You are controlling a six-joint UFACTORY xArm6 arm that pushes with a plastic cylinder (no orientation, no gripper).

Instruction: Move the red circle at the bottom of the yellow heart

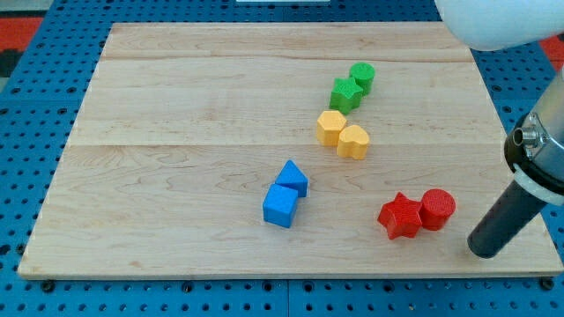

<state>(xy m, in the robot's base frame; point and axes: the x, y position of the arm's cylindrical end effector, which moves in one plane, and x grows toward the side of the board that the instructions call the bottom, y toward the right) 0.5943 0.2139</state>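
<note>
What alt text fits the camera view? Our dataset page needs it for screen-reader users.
My tip rests near the board's bottom right corner, to the right of the red circle, which touches a red star. Higher up, the yellow heart sits beside a yellow hexagon, with a green star and green circle above; two blue blocks lie centre-bottom.

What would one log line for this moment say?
tip right of red circle, apart | red circle touching red star | yellow heart above-left | not yet moved
</note>
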